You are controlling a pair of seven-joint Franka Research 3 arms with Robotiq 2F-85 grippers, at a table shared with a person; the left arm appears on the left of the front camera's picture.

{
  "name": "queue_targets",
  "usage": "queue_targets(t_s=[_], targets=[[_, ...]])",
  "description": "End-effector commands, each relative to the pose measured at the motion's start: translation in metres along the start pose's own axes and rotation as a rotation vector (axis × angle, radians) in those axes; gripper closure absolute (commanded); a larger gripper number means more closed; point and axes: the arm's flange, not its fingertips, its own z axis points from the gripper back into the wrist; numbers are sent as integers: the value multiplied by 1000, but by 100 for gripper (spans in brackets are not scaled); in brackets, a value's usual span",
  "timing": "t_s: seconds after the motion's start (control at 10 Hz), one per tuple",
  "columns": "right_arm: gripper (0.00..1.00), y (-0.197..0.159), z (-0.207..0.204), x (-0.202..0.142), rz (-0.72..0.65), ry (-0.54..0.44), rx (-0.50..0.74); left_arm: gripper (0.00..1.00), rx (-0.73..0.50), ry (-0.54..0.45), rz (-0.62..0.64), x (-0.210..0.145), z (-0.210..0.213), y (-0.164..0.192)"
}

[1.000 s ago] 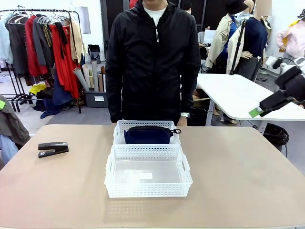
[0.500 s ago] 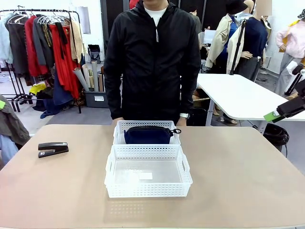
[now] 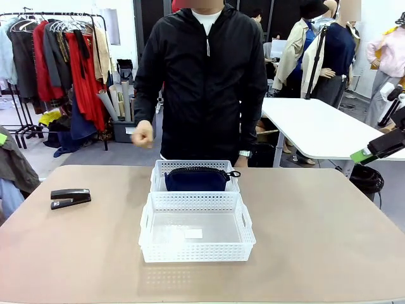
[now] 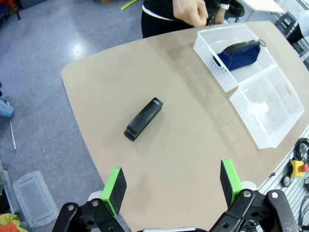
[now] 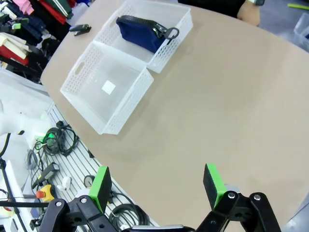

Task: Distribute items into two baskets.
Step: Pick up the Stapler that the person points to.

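Two white mesh baskets stand end to end mid-table. The far basket holds the navy pouch. The near basket has just a small label on its clear bottom. The black stapler lies on the table's left part. My left gripper hangs open high above the table's left corner, short of the stapler. My right gripper is open, raised off the table's right edge.
A person in a black jacket stands at the far side, behind the baskets, one fist raised at waist height. Cables and a red button box lie below the table's near edge. Bare tabletop spreads right of the baskets.
My right gripper has drawn back toward the picture's right edge, then held still. The person's hand has risen from the table's far edge. Baskets, pouch and stapler have not moved.
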Motion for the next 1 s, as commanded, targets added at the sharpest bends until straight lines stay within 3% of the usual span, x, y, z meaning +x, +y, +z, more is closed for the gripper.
queue_targets(t_s=[0.0, 0.9], targets=[[0, -1, 1, 1, 1, -4, -11, 0, -16, -15, -9, 0, 0, 1], [0, -1, 1, 1, 1, -4, -11, 0, -16, -15, -9, 0, 0, 1]])
